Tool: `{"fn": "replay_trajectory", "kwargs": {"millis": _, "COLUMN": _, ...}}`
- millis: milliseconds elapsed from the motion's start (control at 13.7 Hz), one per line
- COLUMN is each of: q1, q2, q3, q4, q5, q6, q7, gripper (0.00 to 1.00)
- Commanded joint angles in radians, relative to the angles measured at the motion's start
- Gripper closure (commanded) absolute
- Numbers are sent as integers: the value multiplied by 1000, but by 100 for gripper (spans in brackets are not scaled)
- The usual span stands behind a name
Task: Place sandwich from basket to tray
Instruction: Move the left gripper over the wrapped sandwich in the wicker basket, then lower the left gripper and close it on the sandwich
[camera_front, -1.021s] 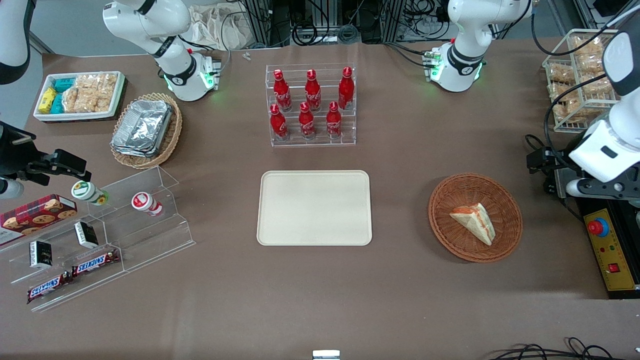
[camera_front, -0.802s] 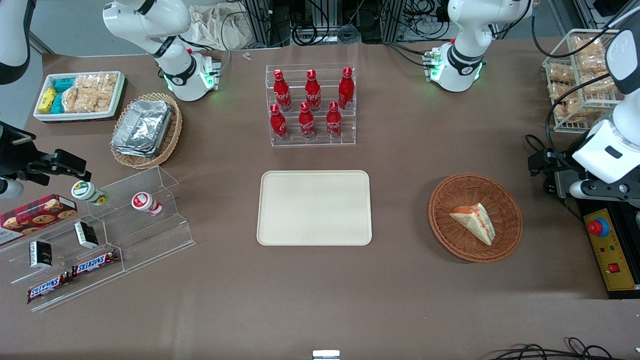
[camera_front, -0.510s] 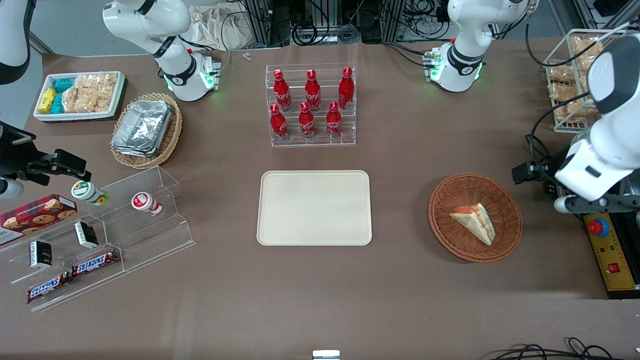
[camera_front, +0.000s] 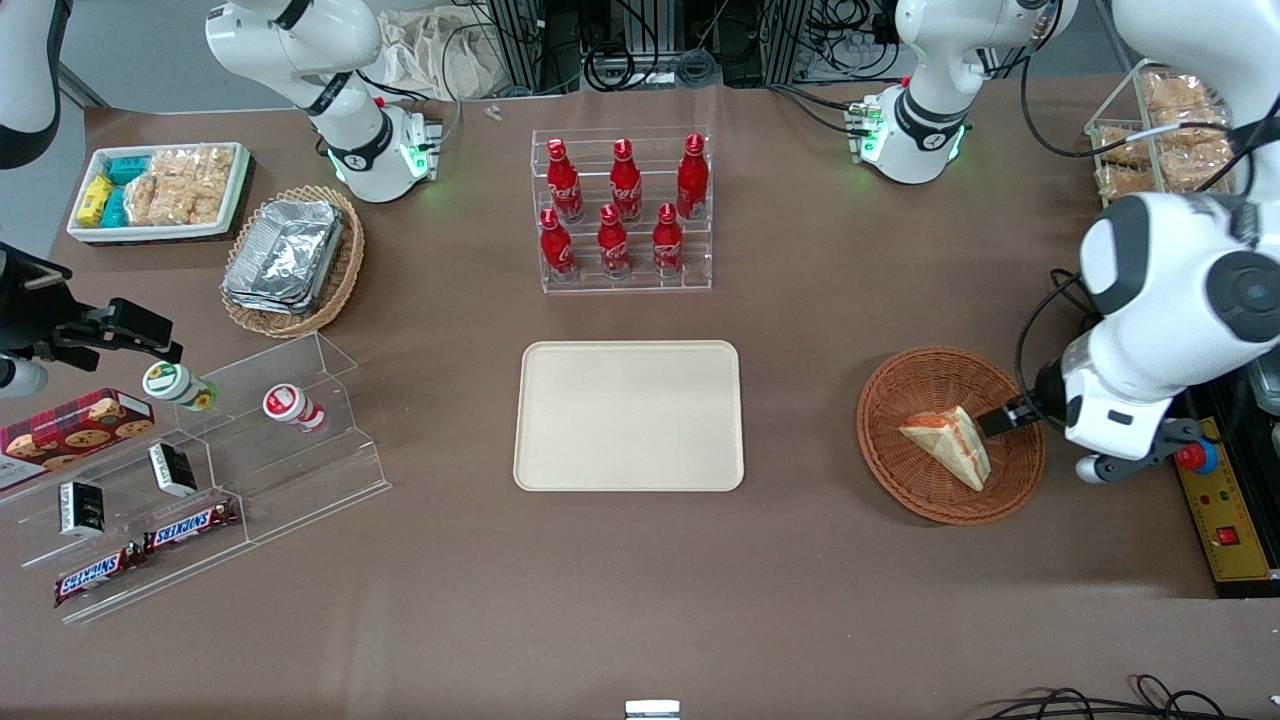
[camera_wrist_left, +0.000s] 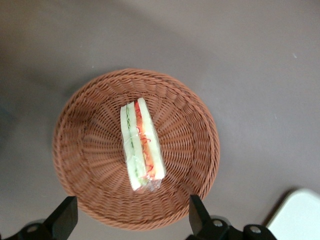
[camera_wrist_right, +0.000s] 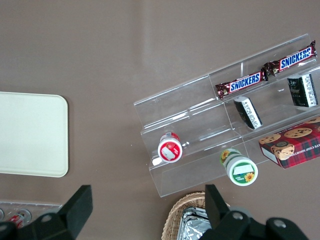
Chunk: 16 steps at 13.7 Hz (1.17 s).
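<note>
The sandwich (camera_front: 948, 444) lies in the round reddish-brown basket (camera_front: 920, 385), a pale wedge with red-orange and green filling. The cream tray (camera_front: 628, 415) lies flat at the table's middle, beside the basket, with nothing on it. My left gripper (camera_front: 1008, 418) hangs above the basket's rim on the working arm's side, close to the sandwich. In the left wrist view the gripper (camera_wrist_left: 131, 222) is open wide, its fingers (camera_wrist_left: 65, 219) standing apart over the basket (camera_wrist_left: 90, 150), with the sandwich (camera_wrist_left: 141, 145) lying between their lines. A tray corner (camera_wrist_left: 300, 215) also shows there.
An acrylic rack of red bottles (camera_front: 625, 215) stands farther from the camera than the tray. A tan oval basket of foil containers (camera_front: 290, 260), a white snack bin (camera_front: 160, 190) and an acrylic snack shelf (camera_front: 200, 470) lie toward the parked arm's end. A control box (camera_front: 1215, 500) sits beside the basket.
The left arm has swung in from the table's working-arm end toward the basket. Its gripper now hangs over the basket's rim. The sandwich, basket and tray have not moved.
</note>
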Motion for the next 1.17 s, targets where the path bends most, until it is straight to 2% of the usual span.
{"fn": "replay_trajectory", "kwargs": {"millis": 0, "q1": -5, "q2": -9, "q3": 6, "q4": -88, "q5": 4, "q6": 98, "q7": -257, "gripper": 0}}
{"fn": "replay_trajectory", "kwargs": {"millis": 292, "q1": -8, "q2": 54, "q3": 6, "q4": -90, "q5": 13, "q6": 109, "q7": -361, "gripper": 0}}
{"fn": "replay_trajectory", "kwargs": {"millis": 1094, "q1": -5, "q2": 149, "q3": 7, "q4": -162, "q5": 27, "q6": 212, "q7": -392, "gripper": 0}}
